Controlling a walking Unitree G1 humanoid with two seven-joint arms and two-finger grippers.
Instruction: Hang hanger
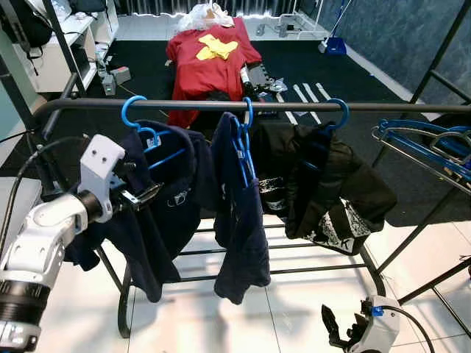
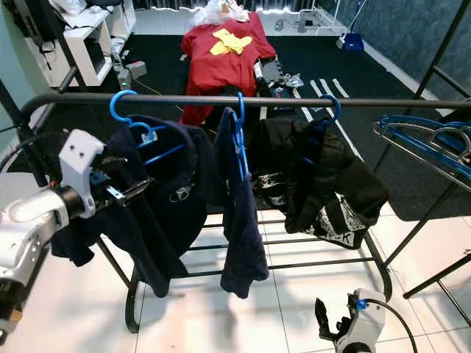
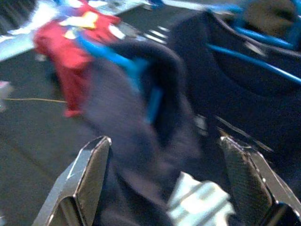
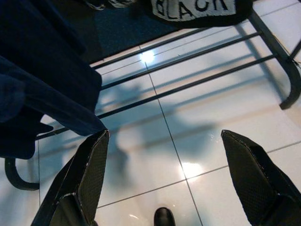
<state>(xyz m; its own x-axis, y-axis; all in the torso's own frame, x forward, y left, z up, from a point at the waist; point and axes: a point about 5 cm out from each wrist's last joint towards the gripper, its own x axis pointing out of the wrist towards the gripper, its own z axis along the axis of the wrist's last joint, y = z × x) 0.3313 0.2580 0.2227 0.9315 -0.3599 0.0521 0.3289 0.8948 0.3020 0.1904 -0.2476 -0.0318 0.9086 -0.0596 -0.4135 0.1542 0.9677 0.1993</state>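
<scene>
Matt black metal rail [image 1: 221,105]; glossy blue plastic hanger [image 1: 145,126]; soft dark navy cloth shirt [image 1: 173,198]; shiny white floor tiles [image 1: 294,301]; black matt carpet [image 1: 412,184].

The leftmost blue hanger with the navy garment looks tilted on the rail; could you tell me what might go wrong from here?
The leftmost blue hanger sits askew on the rail, so a tug from the left gripper, open right beside the navy garment, could unhook it. The garment also hangs lopsided and may slide off towards the floor. The middle hanger hangs close by, so a sideways swing could knock it.
</scene>
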